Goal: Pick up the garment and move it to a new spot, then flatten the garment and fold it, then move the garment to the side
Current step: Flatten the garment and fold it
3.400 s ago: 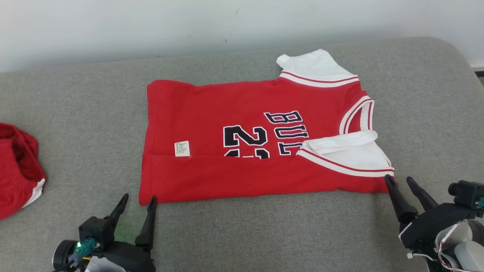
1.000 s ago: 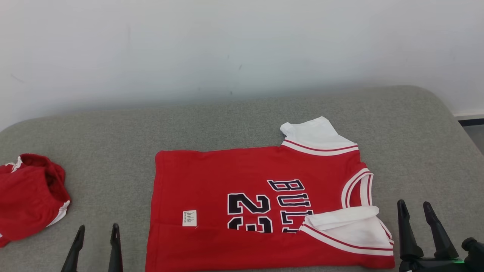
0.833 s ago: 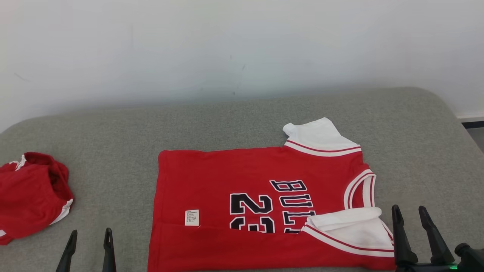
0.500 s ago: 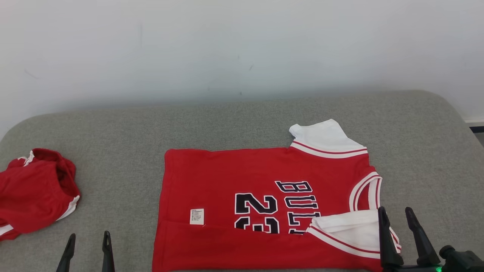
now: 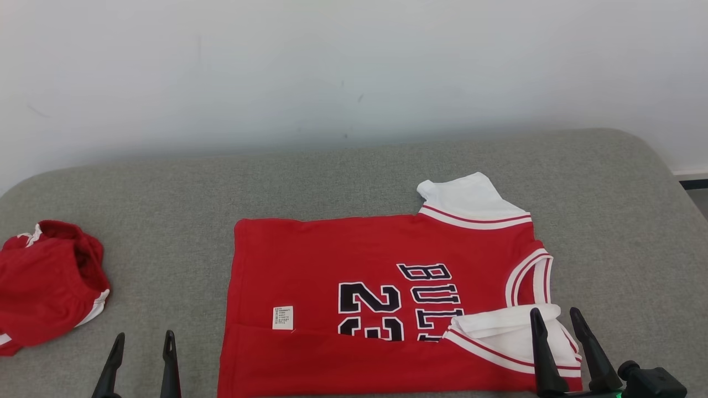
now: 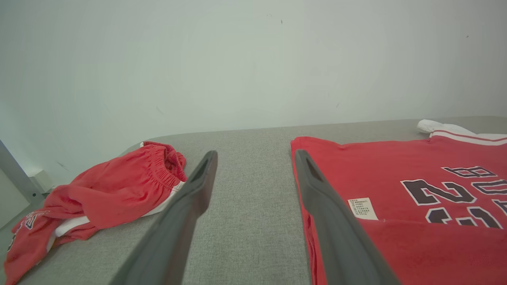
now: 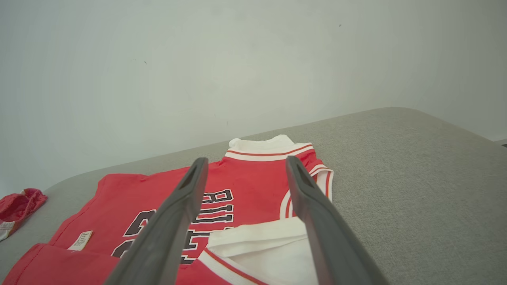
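We see the red shirt (image 5: 332, 260) at lower centre; left gripper (image 5: 144, 338) and right gripper (image 5: 554, 315), bottom edge, both spread apart, empty.

The jersey (image 5: 332, 260) is bright red with white sleeves (image 5: 470, 196) edged in red-and-white stripes; its number 23 and lettering are black outlined in white (plus a small white label (image 5: 282, 318) with dark print). The crumpled shorts (image 5: 44, 287) are the same red with white trim. The padded surface (image 5: 166, 210) is heathered grey, the wall (image 5: 332, 66) off-white. The left gripper (image 5: 144, 334) and right gripper (image 5: 553, 310) are black.
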